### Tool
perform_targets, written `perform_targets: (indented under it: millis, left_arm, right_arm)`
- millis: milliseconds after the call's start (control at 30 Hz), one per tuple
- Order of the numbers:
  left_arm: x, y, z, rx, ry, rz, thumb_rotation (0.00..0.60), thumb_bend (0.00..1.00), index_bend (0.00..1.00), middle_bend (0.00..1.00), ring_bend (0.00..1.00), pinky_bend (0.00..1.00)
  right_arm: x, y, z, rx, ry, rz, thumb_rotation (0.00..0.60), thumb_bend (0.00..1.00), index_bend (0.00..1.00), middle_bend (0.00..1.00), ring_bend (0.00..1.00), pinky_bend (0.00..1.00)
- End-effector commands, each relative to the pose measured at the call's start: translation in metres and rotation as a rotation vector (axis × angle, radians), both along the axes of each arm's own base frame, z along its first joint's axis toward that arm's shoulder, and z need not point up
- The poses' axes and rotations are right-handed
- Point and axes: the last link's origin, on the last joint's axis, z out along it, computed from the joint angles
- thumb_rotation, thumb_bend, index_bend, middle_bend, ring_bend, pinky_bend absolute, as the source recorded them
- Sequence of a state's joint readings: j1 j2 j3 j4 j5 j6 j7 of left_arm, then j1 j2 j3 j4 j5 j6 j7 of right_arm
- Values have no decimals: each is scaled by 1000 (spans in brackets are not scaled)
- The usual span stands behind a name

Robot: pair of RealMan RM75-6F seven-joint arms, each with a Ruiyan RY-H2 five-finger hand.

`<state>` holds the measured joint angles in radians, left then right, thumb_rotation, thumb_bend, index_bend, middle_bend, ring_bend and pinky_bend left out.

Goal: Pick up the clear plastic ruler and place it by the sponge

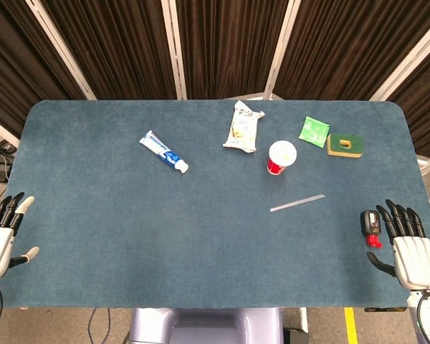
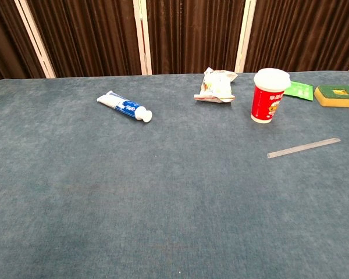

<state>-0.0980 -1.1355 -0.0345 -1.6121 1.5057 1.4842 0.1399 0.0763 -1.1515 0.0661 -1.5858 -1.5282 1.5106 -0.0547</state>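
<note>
Item: right hand (image 1: 410,247), white-backed with dark fingers. It was seen at the near right corner of the table, fingers spread apart and nothing grasped. A small black and red object (image 1: 371,226) lay just beside its thumb side; what it was could not be told at this size.

Item: left hand (image 1: 0,236). It was seen at the near left edge, likewise released and empty, far from every task thing.

Item: clear plastic ruler (image 1: 297,203), a thin, flat, near-transparent strip. It was found forward and to the inner side of the right hand, well apart from it, lying aslant on the blue-grey cloth table (image 1: 115,236). In the chest view the ruler (image 2: 303,147) was shown pale and glassy, with faint edge markings, flush against the cloth.

Item: green and yellow rectangular sponge (image 1: 345,145). It was placed further forward of the right hand, past the ruler, near the far right corner.

Step judged in hand: the reach toward the ruler, not yet begun. The right hand was judged the better choice, being nearer. Since the strip lay flat, a pinch at one long edge or end would probably be needed, with fingertips pressed into the soft cloth. The red paper cup with white lid (image 1: 281,157), just beyond the ruler, was to be avoided.
</note>
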Motion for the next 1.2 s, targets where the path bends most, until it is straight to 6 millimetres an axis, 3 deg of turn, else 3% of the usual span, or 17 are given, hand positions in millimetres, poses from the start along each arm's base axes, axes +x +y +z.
perform_targets:
  millis: [33,133,267,467,867,1033,1200]
  left_arm:
    - [0,0,0,4,-1,1,600,140,0,0,0,0]
    - [0,-1,0,6,-2,0,600,139,0,0,0,0]
    - [0,-1,1,10,-4,2,600,139,0,0,0,0]
    - [1,0,0,13,-2,-2,600,138,0,0,0,0]
    - [0,0,1,13,-9,-1,600,139,0,0,0,0]
    - [0,0,1,11,-15,2,600,139,0,0,0,0]
    - [0,0,1,8,-20,3,600,140,0,0,0,0]
  right_arm:
    - [0,0,0,2,-1,2,600,183,55,0,0,0]
    - [1,0,0,-1,-7,6,600,183,86,0,0,0]
    - [5,-8,-2,6,-46,1,600,183,217,5,0,0]
    - [25,-47,-8,43,-9,59,600,227,362,106,0,0]
    - [58,-129,-58,191,-6,16,600,324,434,119,0,0]
    - [63,-149,-82,214,-2,-9,600,324,434,117,0,0]
    - [63,-161,-102,245,11,-48,600,328,432,50,0,0]
